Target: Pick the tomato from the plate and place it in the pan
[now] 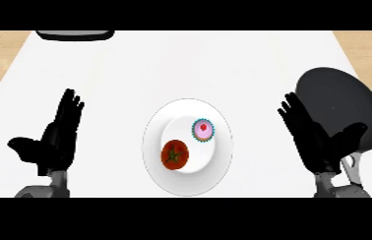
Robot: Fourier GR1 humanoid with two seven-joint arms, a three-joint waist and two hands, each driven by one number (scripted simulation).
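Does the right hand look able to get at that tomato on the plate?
Probably yes. The right hand is open beside the plate, and nothing lies between it and the tomato. The small cupcake sits further back on the plate, off that path.

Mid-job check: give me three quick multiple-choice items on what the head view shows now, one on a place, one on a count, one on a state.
1. Where does the tomato lie?
A. on the white plate
B. in the pan
C. on the bare counter

2. How many things lie on the plate?
A. one
B. two
C. three

3. How is the right robot hand?
A. curled round the tomato
B. open, holding nothing
C. pressing on the plate

Answers:
1 A, the tomato sits in the plate's lower left.
2 B, the tomato and a small cupcake.
3 B, its fingers are straight, beside the pan.
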